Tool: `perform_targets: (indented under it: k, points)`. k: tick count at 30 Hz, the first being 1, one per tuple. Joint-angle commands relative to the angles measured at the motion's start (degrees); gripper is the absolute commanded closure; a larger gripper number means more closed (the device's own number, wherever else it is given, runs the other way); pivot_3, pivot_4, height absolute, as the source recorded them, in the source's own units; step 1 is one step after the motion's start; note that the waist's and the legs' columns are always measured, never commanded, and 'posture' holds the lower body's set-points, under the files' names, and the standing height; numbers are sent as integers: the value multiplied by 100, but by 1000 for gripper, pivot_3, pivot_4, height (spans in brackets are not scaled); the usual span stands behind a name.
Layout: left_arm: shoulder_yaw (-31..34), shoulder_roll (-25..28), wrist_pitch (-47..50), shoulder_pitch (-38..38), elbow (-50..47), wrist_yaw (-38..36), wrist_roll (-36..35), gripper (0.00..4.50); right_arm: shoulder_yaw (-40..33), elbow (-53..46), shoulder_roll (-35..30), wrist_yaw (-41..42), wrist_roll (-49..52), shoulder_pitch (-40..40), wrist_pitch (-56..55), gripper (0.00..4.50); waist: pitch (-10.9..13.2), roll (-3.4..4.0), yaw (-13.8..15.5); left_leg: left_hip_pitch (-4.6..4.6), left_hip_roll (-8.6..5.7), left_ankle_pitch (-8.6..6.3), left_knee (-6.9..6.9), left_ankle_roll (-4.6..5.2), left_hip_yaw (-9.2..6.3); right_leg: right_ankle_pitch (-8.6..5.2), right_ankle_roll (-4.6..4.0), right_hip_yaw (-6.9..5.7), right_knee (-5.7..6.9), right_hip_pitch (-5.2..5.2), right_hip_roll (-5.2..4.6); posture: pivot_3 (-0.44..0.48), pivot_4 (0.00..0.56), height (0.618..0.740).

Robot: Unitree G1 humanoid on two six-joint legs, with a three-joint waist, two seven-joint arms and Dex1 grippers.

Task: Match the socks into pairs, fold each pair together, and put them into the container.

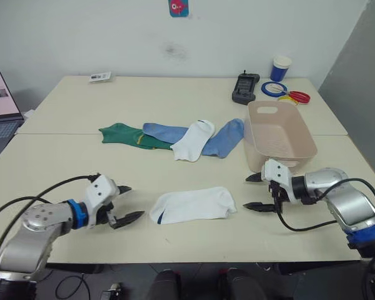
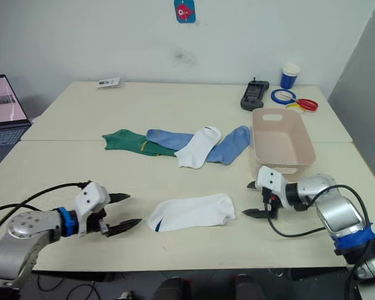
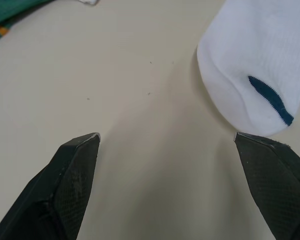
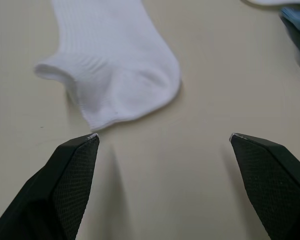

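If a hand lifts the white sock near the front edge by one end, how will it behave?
The white sock lies flat and limp on the table, so it will probably droop. It looks thin and light. Its ribbed knit should give the open right hand decent grip.

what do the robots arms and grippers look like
Both arms are silver-grey metal with a blue ring, a black cable looping alongside each. The left gripper and the right gripper each have a white block housing carrying two black pointed fingers, whose surface has a fine woven texture.
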Motion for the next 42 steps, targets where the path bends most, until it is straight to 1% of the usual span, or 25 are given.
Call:
perform_targets:
  k: [1,4,7,11,14,16,22,25,26,33,35,36,37,40,42]
  points:
    - [302,41,-862,91,100,-445,-149,35,-345,-485,-149,-31,41,395,-555,0,0,0,10,-3,0,0,-1,0,2,0,0,1,-3,-3,-1,0,150,740]
    - [368,34,-1469,165,299,-723,-123,35,-443,-755,-151,-67,81,787,-868,0,0,0,12,-3,0,0,-9,-1,14,0,1,8,-9,-5,-3,0,150,740]
    - [216,36,-2366,222,509,-1081,38,35,-293,-936,-162,-114,-308,1330,-1840,0,-1,-1,21,-1,2,0,-19,-1,13,0,0,3,-13,-5,-2,0,150,740]
    - [-281,-176,-3193,101,641,-1195,358,35,132,-641,189,-562,-1058,1353,-2763,0,-1,-2,15,14,2,9,-46,-17,29,1,1,8,-14,-9,-1,0,150,740]
    - [-677,-402,-3474,-32,682,-1025,659,35,320,-334,428,-845,-1463,1161,-3125,0,-1,-3,12,18,3,16,-50,-28,34,3,3,8,-9,-9,7,0,150,740]
    - [-905,-572,-3472,-116,618,-842,823,35,364,-195,525,-967,-1605,1020,-3213,0,-4,-6,12,19,6,18,-49,-31,40,5,6,7,-6,-10,13,0,150,740]
    - [-1409,-788,-3409,-413,794,-382,1467,35,531,119,618,-965,-1743,739,-3533,0,-4,-7,17,21,10,22,-48,-37,44,6,5,8,-3,-3,43,0,150,740]
    - [-1513,-768,-3353,-546,910,-236,1637,626,657,220,693,-929,-1777,581,-3680,577,-5,-6,17,45,12,22,-50,-36,44,6,5,9,-3,18,44,0,150,740]
    - [-1542,-742,-3313,-586,933,-221,1661,905,711,262,721,-917,-1803,515,-3738,897,-5,-6,17,55,14,22,-51,-36,45,6,4,8,-3,24,44,0,150,740]
    - [-1552,-494,-3044,-599,904,-248,1566,3149,876,465,846,-937,-1857,285,-3872,3441,-5,-6,13,60,28,22,-53,-36,42,7,-2,13,1,20,58,0,150,740]
    - [-1535,-473,-2890,-572,871,-252,1466,3840,841,423,899,-904,-1695,247,-3758,4197,-5,-6,13,60,34,22,-54,-36,42,5,-5,14,2,20,65,0,150,740]
    - [-1521,-482,-2765,-572,839,-252,1393,4149,817,369,918,-866,-1588,230,-3677,4489,-5,-6,13,60,37,22,-54,-36,43,5,-7,13,3,20,68,0,150,740]
    - [-1513,-493,-2675,-578,815,-251,1340,4475,790,311,939,-832,-1484,220,-3579,4500,-5,-6,12,60,38,22,-54,-36,43,4,-10,13,6,20,71,0,150,740]
    - [-1472,-522,-2493,-585,754,-271,1155,4475,752,26,964,-640,-1084,229,-3009,4500,-5,-6,13,63,43,22,-54,-36,42,3,-21,15,14,21,73,0,150,740]
    - [-1388,-543,-2271,-593,649,-316,876,4475,722,-339,962,-431,-575,253,-2214,4500,-5,-6,12,65,44,22,-54,-36,37,0,-27,14,18,20,73,0,150,740]
